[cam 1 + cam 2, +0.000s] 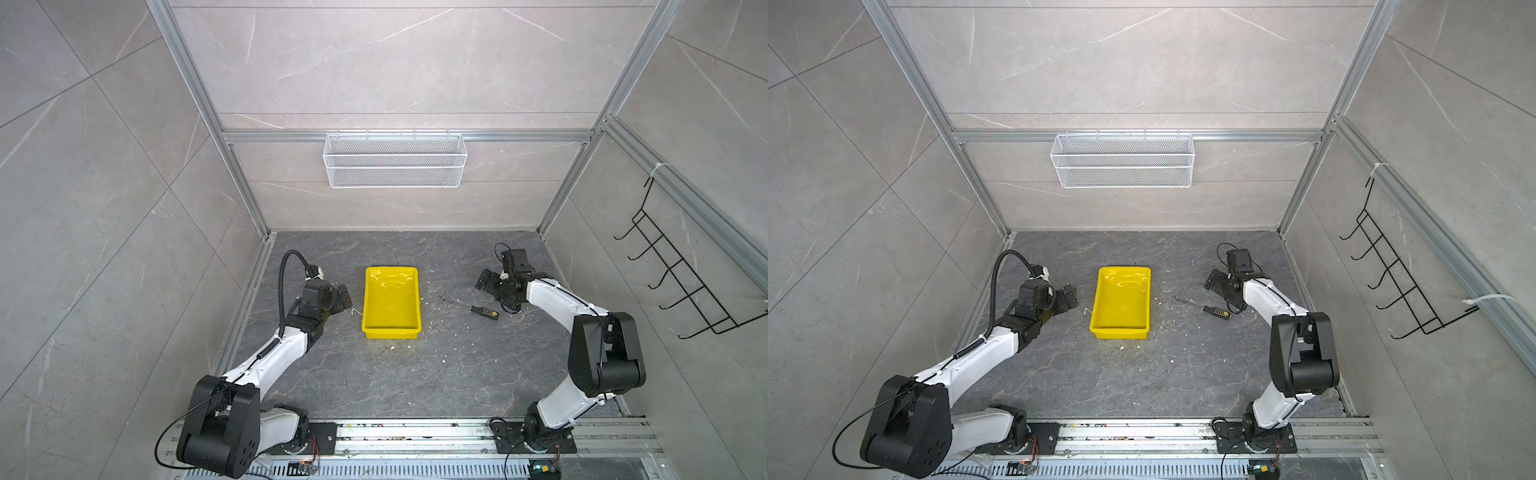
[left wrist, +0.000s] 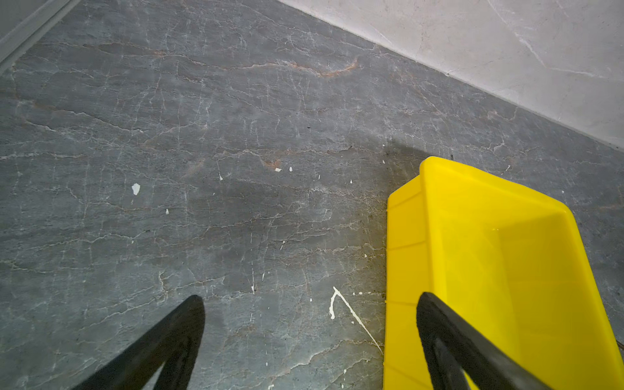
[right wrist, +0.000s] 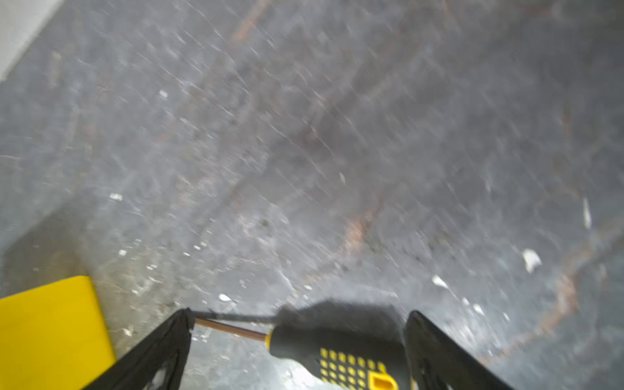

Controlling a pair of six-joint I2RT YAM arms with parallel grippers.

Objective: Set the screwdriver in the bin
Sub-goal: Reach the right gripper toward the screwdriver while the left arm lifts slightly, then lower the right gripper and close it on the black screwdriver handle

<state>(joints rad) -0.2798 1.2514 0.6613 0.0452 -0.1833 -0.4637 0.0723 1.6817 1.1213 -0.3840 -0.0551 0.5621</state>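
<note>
— Well, where's the small screwdriver (image 1: 478,309), thin dark metal shaft, stubby black yellow-dotted handle?
— Flat on the veined grey stone table (image 1: 415,374), right of the shallow glossy yellow plastic bin (image 1: 390,330), not touching it; the bin's floor shows bare.
— The jaws?
— Right jaws spread wide either side of the handle, gripping nothing. Left jaws wide too, beside the bin, empty.

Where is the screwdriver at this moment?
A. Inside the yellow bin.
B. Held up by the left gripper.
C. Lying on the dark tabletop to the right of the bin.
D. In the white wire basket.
C: in both top views the screwdriver lies flat on the dark tabletop, apart from the bin, on its right side.
</note>
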